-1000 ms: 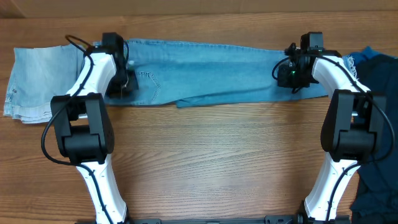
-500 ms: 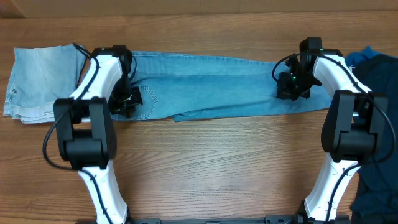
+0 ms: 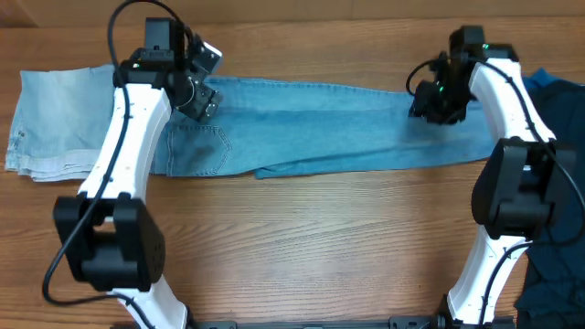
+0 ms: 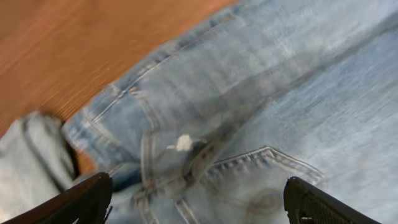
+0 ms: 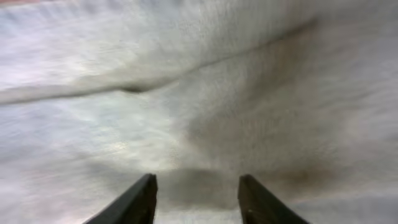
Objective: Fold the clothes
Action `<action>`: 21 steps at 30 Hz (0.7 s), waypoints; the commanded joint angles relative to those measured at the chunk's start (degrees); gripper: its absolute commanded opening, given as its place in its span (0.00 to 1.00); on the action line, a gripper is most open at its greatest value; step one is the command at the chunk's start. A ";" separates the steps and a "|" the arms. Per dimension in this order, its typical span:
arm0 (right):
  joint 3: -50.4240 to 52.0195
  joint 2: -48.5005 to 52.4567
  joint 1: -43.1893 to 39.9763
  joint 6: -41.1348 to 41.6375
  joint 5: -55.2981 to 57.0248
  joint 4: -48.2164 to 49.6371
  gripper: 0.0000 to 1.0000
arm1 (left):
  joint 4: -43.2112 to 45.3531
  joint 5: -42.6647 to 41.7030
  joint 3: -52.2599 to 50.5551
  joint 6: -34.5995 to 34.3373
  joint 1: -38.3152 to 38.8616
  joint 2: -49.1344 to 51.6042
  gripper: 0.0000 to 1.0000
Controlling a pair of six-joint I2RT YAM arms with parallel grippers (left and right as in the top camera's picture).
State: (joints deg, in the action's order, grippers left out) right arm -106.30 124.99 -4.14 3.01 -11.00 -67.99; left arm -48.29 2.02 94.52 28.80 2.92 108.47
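From overhead only: the whole length of the jeans [image 3: 320, 123], laid flat left to right along the far part of the tabletop [image 3: 320, 247], waist end under the left pincer [image 3: 196, 91], leg end under the right pincer [image 3: 437, 102]. To the left of the waist end, a paler denim piece [image 3: 55, 123], the meeting of the two hidden behind the left arm. At the right edge, near the leg end, a heap of dark blue cloth [image 3: 558, 137]. Cannot tell either pincer's spread from up there.

From the left wrist: fingers [image 4: 74, 202] spread wide at the bottom corners, pinching nothing, above the waistband and a stitched back pocket [image 4: 261, 168]; bare wood at upper left.

From the right wrist, blurred: fingertips [image 5: 134, 202] apart, nothing between them, pale denim filling the whole view close beneath. Touching the cloth or just above it: cannot tell.
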 commanded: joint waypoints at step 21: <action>-5.51 -0.94 -0.04 -7.39 2.54 -1.40 0.65 | -9.73 -0.37 21.90 9.55 -0.26 17.29 0.05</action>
State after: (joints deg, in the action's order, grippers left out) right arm -110.78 124.99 -4.14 1.28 -10.52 -71.72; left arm -58.65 2.13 112.53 39.46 2.92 125.73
